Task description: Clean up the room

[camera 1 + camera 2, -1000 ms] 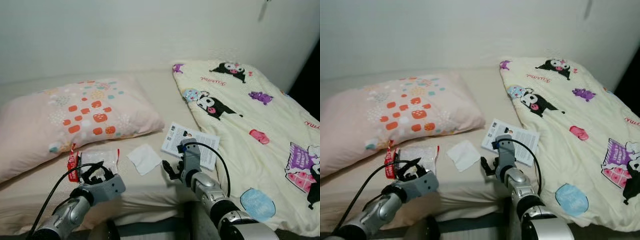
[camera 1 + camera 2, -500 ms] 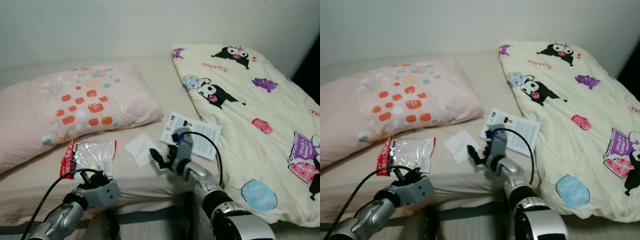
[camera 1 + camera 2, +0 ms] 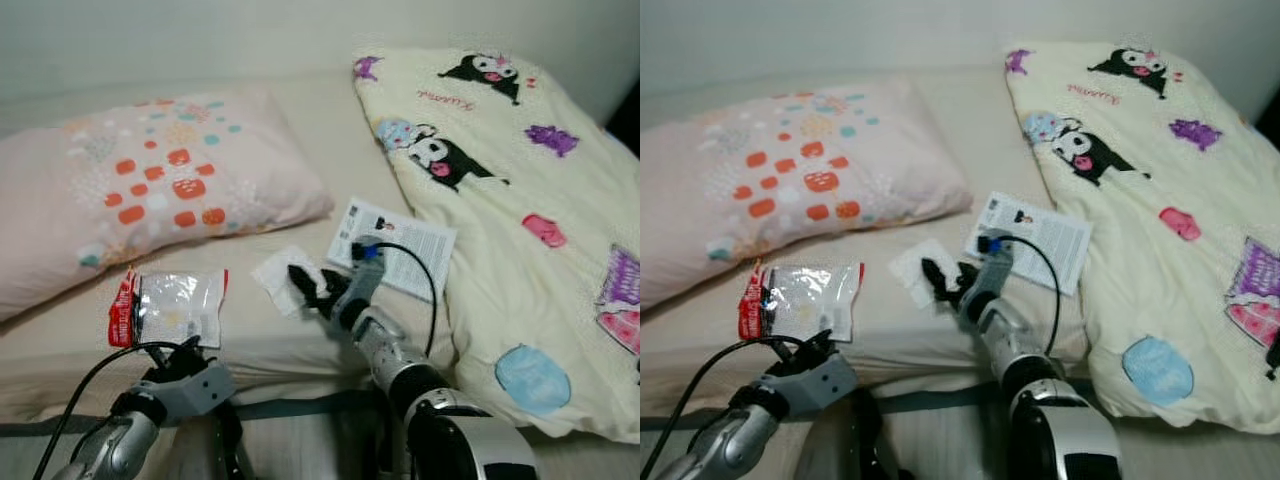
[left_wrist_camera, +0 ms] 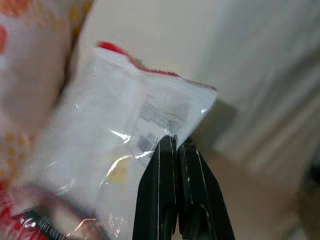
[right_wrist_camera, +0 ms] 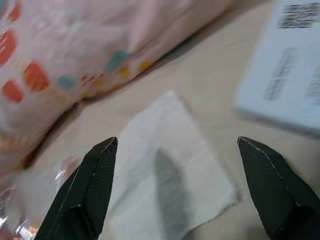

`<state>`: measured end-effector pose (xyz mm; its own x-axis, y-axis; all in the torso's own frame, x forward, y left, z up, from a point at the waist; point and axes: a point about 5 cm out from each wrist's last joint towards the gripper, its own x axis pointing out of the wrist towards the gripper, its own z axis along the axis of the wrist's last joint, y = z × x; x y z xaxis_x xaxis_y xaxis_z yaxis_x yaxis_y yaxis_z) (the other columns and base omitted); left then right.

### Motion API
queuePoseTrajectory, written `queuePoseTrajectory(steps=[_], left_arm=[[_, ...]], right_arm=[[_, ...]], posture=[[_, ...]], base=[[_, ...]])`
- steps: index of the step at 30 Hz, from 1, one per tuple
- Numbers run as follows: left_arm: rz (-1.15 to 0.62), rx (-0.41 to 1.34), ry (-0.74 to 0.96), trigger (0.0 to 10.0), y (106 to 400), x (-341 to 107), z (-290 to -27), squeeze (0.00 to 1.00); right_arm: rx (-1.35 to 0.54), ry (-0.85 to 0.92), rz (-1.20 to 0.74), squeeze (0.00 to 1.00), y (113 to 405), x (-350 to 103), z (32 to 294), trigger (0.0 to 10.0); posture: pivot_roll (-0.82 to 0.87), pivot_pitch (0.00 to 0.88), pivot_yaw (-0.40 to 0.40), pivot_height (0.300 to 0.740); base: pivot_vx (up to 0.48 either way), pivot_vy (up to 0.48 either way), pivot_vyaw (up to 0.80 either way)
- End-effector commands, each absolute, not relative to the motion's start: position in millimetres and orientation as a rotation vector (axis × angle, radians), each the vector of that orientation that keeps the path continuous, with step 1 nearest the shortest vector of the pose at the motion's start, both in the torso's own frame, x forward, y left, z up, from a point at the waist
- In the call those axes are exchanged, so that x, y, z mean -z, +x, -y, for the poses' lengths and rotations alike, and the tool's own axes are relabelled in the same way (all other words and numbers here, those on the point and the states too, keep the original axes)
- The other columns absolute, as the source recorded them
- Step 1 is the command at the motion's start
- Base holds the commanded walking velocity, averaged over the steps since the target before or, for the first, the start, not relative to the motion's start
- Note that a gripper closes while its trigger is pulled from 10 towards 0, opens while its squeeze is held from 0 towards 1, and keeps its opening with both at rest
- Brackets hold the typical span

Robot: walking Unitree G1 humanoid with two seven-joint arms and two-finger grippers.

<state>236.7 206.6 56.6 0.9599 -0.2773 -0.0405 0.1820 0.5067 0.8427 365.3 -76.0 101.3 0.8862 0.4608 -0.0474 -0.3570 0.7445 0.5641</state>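
A white tissue lies flat on the bed sheet between a clear plastic bag with a red edge and a printed leaflet. My right gripper hovers over the tissue's near side, open. In the right wrist view its fingers stand wide apart with the tissue between them. My left gripper is low at the bed's front edge, gripping the bag's near edge. Its fingers are pressed together, with the bag's edge between the tips.
A pink patterned pillow lies at the back left. A cream cartoon-print blanket covers the right side of the bed. The mattress front edge runs just before my arms. A pale wall stands behind.
The camera has tilted down and closer. My right gripper has swung left from the leaflet to the tissue and spread its fingers. My left gripper has dropped to the bag's near edge.
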Motion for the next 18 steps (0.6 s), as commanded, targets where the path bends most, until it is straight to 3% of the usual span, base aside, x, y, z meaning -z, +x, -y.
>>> queuePoseTrajectory(steps=[1, 9, 13, 15, 17, 18], left_arm=[[0.048, 0.293, 1.016, 0.0, 225.2, -54.0, -213.9, 0.0], [0.025, 0.29, 0.997, 0.0, 212.8, -58.1, -209.7, 0.0], [0.015, 0.283, 0.99, 0.0, 211.4, -59.1, -207.8, 0.0], [0.01, 0.279, 0.987, 0.0, 210.7, -59.5, -207.2, 0.0], [-0.003, 0.271, 0.985, 0.0, 209.8, -60.9, -206.7, 0.0], [-0.003, 0.271, 0.985, 0.0, 209.8, -60.9, -206.7, 0.0]], right_arm=[[-0.41, 0.62, -0.203, 0.0, 366.6, -100.3, 78.3, 10.0], [-0.473, 0.312, -0.316, 0.0, 362.9, -93.0, 61.8, 10.0], [-0.548, 0.263, -0.331, 0.0, 359.5, -92.6, 50.2, 10.0], [-0.581, 0.267, -0.326, 0.0, 358.8, -94.5, 45.3, 9.4], [-0.642, 0.261, -0.309, 0.0, 358.1, -99.3, 37.0, 4.8], [-0.642, 0.261, -0.309, 0.0, 358.1, -99.3, 37.0, 4.8]], posture=[[0.08, 0.369, 0.029, 0.485], [0.08, 0.379, 0.018, 0.485], [0.08, 0.376, 0.01, 0.485], [0.08, 0.373, 0.007, 0.485], [0.07, 0.37, 0.002, 0.485], [0.07, 0.37, 0.002, 0.485]], base=[[0.0, 0.0, 0.0], [0.0, 0.0, 0.0], [0.0, 0.0, 0.0], [0.0, 0.0, 0.0], [0.0, 0.0, 0.0], [0.0, 0.0, 0.0]])
